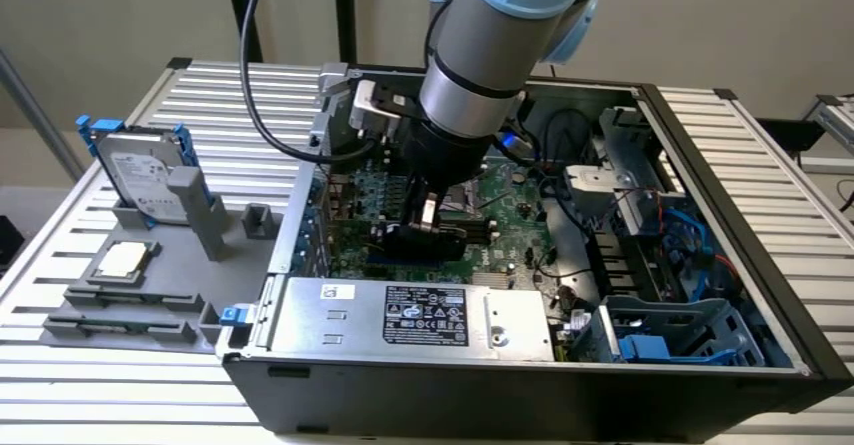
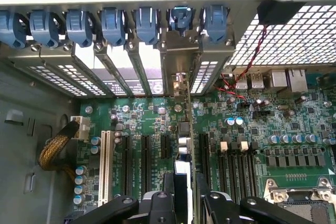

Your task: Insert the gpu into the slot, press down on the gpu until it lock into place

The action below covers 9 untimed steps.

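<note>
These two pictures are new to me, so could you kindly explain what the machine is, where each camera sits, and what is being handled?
The grey and light-blue jointed tube is a robot arm, reaching into an open black computer case lying on a slatted metal table. The exterior view looks from off the arm. The wrist view looks from a camera on the arm down past its black gripper onto the green motherboard. The gripper holds the small flat black expansion card, the gpu, seen edge-on in the wrist view, over the board's slots. On the table beside the case lie a hard drive in a blue bracket and a square silver processor chip on grey holders.
</note>
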Available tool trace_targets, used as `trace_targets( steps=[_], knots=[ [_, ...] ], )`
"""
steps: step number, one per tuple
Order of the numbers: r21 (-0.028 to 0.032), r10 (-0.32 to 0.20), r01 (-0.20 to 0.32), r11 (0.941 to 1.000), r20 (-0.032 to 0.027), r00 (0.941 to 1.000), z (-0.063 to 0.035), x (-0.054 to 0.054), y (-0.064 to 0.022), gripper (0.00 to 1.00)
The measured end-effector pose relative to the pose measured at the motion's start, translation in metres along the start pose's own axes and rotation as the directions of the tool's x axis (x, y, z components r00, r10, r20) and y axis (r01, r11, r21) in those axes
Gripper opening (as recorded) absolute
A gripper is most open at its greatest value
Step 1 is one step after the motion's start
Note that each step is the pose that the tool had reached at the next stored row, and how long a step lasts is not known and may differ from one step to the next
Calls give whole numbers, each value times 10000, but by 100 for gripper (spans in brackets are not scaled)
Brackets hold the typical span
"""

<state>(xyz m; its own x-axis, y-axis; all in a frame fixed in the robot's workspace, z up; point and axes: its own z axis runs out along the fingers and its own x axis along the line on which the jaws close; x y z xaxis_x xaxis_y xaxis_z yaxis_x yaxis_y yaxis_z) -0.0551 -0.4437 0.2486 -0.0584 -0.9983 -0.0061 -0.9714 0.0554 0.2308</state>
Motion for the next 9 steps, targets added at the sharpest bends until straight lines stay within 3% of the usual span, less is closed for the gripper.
trace_targets(
  steps=[9],
  knots=[
    [1, 2, -2, 10000, -10, 10000, 0, 15, -1, 26]
  ],
)
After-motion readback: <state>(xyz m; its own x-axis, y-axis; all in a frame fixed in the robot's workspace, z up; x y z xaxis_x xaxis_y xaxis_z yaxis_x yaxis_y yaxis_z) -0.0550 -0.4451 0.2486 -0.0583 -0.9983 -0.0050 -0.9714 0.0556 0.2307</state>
